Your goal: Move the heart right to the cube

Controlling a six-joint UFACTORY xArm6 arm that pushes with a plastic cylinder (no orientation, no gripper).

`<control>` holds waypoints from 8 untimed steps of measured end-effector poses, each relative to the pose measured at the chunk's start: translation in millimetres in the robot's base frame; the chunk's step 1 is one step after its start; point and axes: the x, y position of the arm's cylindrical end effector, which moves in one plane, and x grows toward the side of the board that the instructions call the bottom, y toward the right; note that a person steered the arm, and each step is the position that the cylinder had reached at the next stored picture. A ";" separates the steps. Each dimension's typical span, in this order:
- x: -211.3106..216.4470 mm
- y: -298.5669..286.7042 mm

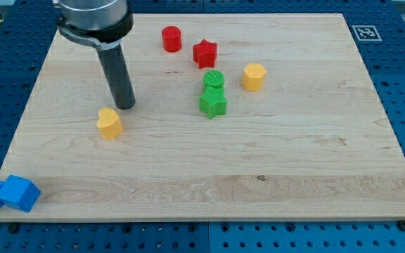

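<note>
Just below-left of my tip point(125, 105) — apart — sits the yellow heart point(109, 123).

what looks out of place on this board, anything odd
The blue cube and blue triangle sit at the view's bottom-left corner, hanging off the board's edge, unlike the other blocks. My tip stands just above-right of the yellow heart.

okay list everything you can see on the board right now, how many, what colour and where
yellow heart: 1, yellow, view's left of centre
red cylinder: 1, red, near view's top
red star: 1, red, right of the red cylinder
green cylinder: 1, green, centre, touching the star below it
green star: 1, green, centre
yellow hexagonal block: 1, yellow, right of the green pair
blue cube and blue triangle: 1 each, blue, bottom-left corner at the board's edge
wooden board: 1, light wood
my tip: 1, dark rod, just up-right of the yellow heart, apart from it
</note>
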 end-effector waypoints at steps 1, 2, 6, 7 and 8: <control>0.0 -7.1; 3.5 -17.6; 111.8 -17.7; 111.8 -16.1; 111.8 -3.0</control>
